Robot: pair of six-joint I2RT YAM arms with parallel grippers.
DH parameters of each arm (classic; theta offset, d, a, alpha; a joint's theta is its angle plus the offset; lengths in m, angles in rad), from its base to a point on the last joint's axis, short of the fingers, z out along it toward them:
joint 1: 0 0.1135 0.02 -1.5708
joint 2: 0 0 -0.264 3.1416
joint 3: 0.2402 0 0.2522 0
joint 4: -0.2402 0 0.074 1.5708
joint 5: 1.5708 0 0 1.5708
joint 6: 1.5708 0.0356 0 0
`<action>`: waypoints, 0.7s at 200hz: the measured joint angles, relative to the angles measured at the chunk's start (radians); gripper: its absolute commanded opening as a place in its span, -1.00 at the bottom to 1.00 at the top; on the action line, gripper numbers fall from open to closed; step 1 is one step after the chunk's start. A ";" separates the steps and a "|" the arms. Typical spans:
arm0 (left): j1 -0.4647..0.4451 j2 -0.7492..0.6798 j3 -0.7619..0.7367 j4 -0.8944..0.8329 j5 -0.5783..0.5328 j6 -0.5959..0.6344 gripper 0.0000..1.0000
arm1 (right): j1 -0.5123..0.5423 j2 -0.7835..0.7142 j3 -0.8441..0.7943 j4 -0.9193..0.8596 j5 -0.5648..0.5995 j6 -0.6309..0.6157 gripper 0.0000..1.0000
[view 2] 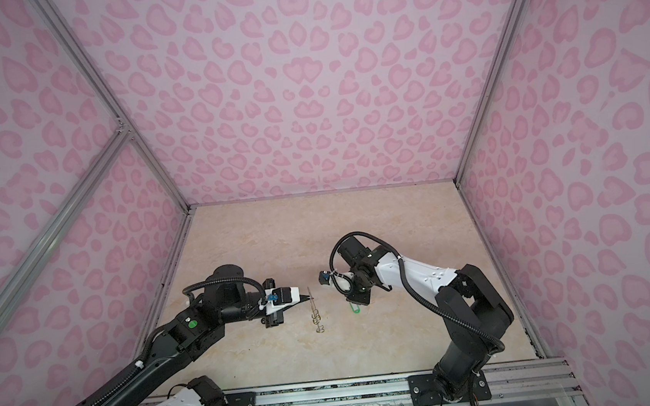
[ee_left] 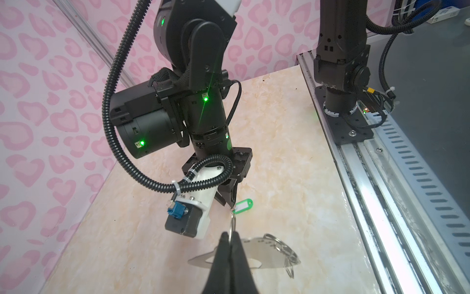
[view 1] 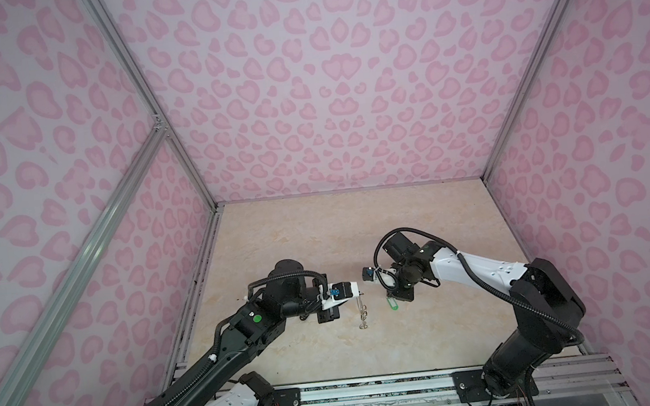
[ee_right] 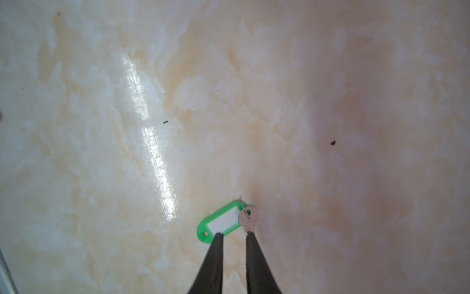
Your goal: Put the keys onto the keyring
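Left gripper (ee_left: 230, 235) is clamping the keyring (ee_left: 269, 250), lower centre. Right gripper (ee_right: 234, 235), fingers parted, is straddling the green key (ee_right: 248, 219), bottom centre; closing off-centre risks skidding the flat key away.

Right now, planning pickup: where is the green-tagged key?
In both top views, the green-tagged key lies on the table, right of the keyring, at the right claw.

Soft, even light is filling both top views, the frame rails (view 1: 83, 259) bowing toward the edges. In the right wrist view a glare streak is crossing the bench (ee_right: 305, 76); the picture is appearing slightly soft.
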 measured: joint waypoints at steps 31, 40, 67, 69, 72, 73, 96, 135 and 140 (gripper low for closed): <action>0.000 0.000 0.000 0.000 0.000 -0.001 -0.93 | -0.042 0.005 -0.016 0.006 -0.033 -0.139 -0.64; 0.000 0.000 0.000 0.000 0.000 -0.001 -0.94 | -0.050 0.017 -0.016 0.010 -0.032 -0.167 -0.65; 0.000 0.001 0.000 0.000 0.001 -0.002 -0.94 | -0.047 0.039 -0.015 0.019 -0.038 -0.225 -0.65; 0.000 0.001 0.000 0.000 0.001 -0.002 -0.94 | -0.048 0.040 -0.015 0.020 -0.039 -0.227 -0.65; 0.000 0.002 0.000 0.000 0.001 -0.002 -0.94 | -0.048 0.043 -0.014 0.021 -0.038 -0.229 -0.65; 0.000 0.002 0.000 0.000 0.001 -0.002 -0.94 | -0.049 0.044 -0.014 0.021 -0.038 -0.230 -0.65; 0.000 0.002 0.000 0.000 0.001 -0.003 -0.94 | -0.056 0.055 -0.014 0.025 -0.038 -0.252 -0.64; 0.000 0.006 0.000 0.000 0.001 -0.003 -0.93 | -0.056 0.069 -0.016 0.055 -0.034 -0.267 -0.63; 0.000 0.006 0.000 0.000 0.001 -0.003 -0.93 | -0.056 0.071 -0.017 0.058 -0.033 -0.268 -0.63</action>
